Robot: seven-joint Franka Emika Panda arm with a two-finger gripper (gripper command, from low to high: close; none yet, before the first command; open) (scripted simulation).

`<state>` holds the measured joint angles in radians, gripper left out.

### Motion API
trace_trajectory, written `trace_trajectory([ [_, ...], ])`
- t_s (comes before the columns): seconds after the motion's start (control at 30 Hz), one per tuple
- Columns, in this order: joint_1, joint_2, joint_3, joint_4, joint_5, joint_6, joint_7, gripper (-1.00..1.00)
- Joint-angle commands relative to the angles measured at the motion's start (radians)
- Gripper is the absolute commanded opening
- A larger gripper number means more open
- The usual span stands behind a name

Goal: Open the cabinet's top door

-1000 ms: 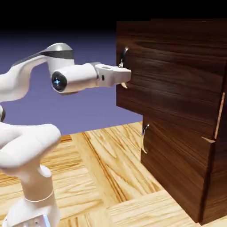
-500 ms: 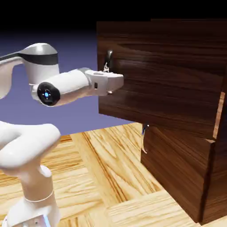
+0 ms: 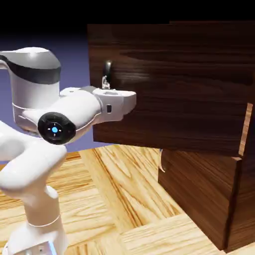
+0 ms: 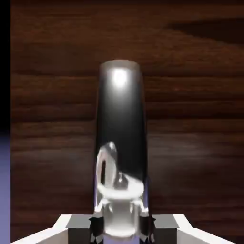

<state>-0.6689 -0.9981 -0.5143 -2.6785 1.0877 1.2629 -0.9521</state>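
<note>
- Top door (image 3: 169, 84) is standing ajar right in front of the hand, its dark wood grain filling most of the hand view behind the handle.
- Gripper (image 4: 120, 228) is clamping on the door's curved silver handle (image 4: 121, 119); fingertips (image 4: 79, 228) are sitting one on each side of it, closed in as far as the handle lets them.
- Handle is running out from between the fingertips, shiny, with bright reflections showing near the grip.
- Door's free edge is lying just beyond the handle, on the hand's exterior-view left; the panel is extending the other way, past the hand, to the cabinet body (image 3: 246, 199).
- Pale wood strip (image 3: 246, 129) is showing at that far side, well apart from the hand.
- Lower door (image 3: 199, 189) is sitting below the hand and set back from the top door; its own handle (image 3: 162, 160) is peeking out, partly hidden under the top door.
- Markings: round black cap (image 3: 56, 129) on the arm, near the hand, is showing a blue light with small pale marks around it, too small to read.
- Arm base (image 3: 40, 229), well below the hand, is carrying small marks too, also unreadable.
</note>
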Motion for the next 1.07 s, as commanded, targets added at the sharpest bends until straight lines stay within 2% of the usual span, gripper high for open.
trace_trajectory([
  [0.0,0.023,0.036,-0.034,0.032,-0.027,-0.029,-0.015,-1.0],
  [0.6,0.594,0.589,-0.661,0.637,-0.262,-0.562,-0.282,-1.0],
  [0.8,0.811,0.635,-0.868,0.744,-0.284,-0.633,-0.311,-1.0],
  [1.03,1.064,0.568,-1.063,0.844,-0.318,-0.648,-0.263,-1.0],
])
